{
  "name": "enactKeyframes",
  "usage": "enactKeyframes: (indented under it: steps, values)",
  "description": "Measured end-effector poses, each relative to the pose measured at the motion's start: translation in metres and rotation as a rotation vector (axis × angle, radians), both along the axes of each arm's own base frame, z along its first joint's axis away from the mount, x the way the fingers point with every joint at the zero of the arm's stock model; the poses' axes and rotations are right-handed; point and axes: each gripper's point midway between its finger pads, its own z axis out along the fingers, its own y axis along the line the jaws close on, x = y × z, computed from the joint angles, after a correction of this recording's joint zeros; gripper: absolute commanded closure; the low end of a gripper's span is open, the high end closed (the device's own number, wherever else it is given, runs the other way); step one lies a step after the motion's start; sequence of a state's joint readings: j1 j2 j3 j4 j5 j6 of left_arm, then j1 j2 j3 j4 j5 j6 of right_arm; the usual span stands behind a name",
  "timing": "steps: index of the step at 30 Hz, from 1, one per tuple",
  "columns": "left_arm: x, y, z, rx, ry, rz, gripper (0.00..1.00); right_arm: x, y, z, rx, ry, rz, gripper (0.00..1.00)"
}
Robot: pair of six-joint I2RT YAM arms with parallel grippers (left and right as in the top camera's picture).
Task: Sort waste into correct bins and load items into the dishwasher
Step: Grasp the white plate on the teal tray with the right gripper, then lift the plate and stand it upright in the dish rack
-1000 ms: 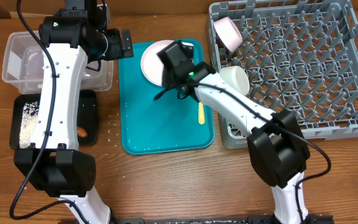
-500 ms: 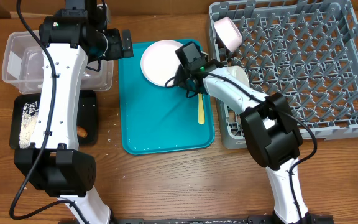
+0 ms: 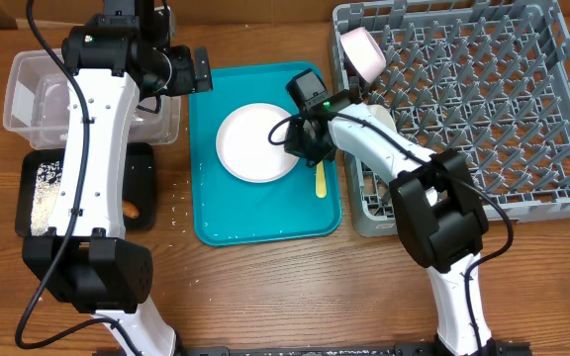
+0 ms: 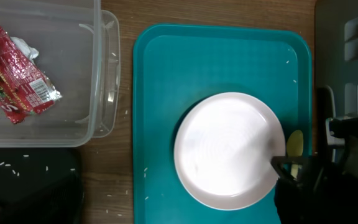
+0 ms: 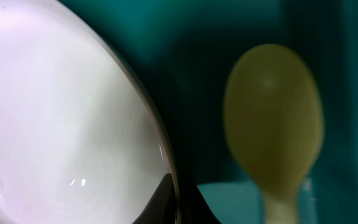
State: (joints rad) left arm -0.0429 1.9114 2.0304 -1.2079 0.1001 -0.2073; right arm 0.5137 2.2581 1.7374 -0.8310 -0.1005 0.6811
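1. Since the earlier frame, pale pink round plate (image 3: 253, 143) has shifted from flat teal tray's (image 3: 265, 213) far edge to its middle.
2. Grip of right fingers (image 4: 286, 168) at plate's rim is hidden; cannot tell.
3. Opening of left fingers (image 3: 199, 67): fully open.
4. Beside plate lies yellow plastic spoon (image 3: 320, 180), long axis along tray's right edge, bowl hidden overhead.

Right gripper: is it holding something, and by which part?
The right gripper appears to pinch the pale pink plate by the rim nearest the yellow spoon.
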Motion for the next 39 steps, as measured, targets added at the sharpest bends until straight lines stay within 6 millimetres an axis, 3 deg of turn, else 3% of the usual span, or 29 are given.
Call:
enactKeyframes:
  steps: [5, 9, 11, 15, 17, 19, 23, 27, 31, 35, 39]
  values:
    - [0.0, 0.0, 0.0, 0.0, 0.0, 0.0, 0.0, 0.002, -0.028, 0.026, -0.043, -0.024, 0.078, 0.96]
    - [0.0, 0.0, 0.0, 0.0, 0.0, 0.0, 0.0, 0.024, -0.063, 0.118, -0.108, -0.238, 0.129, 0.96]
    - [0.0, 0.0, 0.0, 0.0, 0.0, 0.0, 0.0, 0.032, -0.08, 0.184, -0.147, -0.409, 0.123, 0.96]
    - [0.0, 0.0, 0.0, 0.0, 0.0, 0.0, 0.0, 0.021, -0.105, 0.292, -0.19, -0.675, 0.086, 0.96]
    - [0.0, 0.0, 0.0, 0.0, 0.0, 0.0, 0.0, 0.014, -0.119, 0.325, -0.224, -0.757, 0.05, 0.96]
    - [0.0, 0.0, 0.0, 0.0, 0.0, 0.0, 0.0, 0.011, -0.138, 0.344, -0.288, -0.805, -0.001, 0.96]
    - [0.0, 0.0, 0.0, 0.0, 0.0, 0.0, 0.0, 0.022, -0.191, 0.341, -0.486, -0.792, -0.136, 0.96]
    - [0.0, 0.0, 0.0, 0.0, 0.0, 0.0, 0.0, 0.043, -0.267, 0.33, -0.741, -0.747, -0.342, 0.96]
    - [0.0, 0.0, 0.0, 0.0, 0.0, 0.0, 0.0, 0.054, -0.323, 0.313, -0.899, -0.683, -0.467, 0.96]
    - [0.0, 0.0, 0.0, 0.0, 0.0, 0.0, 0.0, 0.063, -0.344, 0.292, -0.978, -0.628, -0.495, 0.96]
    - [0.0, 0.0, 0.0, 0.0, 0.0, 0.0, 0.0, 0.074, -0.336, 0.27, -0.999, -0.595, -0.461, 0.96]
